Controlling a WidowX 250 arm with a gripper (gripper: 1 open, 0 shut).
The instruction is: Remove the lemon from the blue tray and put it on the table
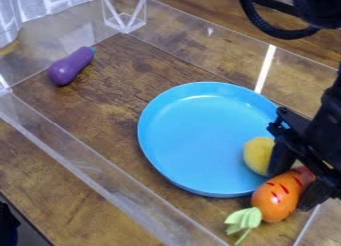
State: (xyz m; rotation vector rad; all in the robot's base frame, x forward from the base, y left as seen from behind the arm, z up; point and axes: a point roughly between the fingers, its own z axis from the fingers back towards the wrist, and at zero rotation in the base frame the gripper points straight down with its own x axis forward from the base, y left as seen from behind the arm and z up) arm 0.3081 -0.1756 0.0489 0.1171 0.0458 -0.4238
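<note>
The lemon (pixel 257 154), small and bright yellow, lies at the right side of the round blue tray (pixel 186 130), just inside its rim. My black gripper (pixel 282 156) comes down from above at the right edge of the picture. It is shut on the carrot's upper end, and its fingers hide the lemon's right side. The tray rests on the dark brown wooden table (pixel 120 101).
An orange carrot (pixel 276 199) with green leaves lies just off the tray's rim, with its upper end in the gripper. A purple eggplant (pixel 71 65) lies at the far left. Low clear acrylic walls (pixel 80 150) run along the table's edges.
</note>
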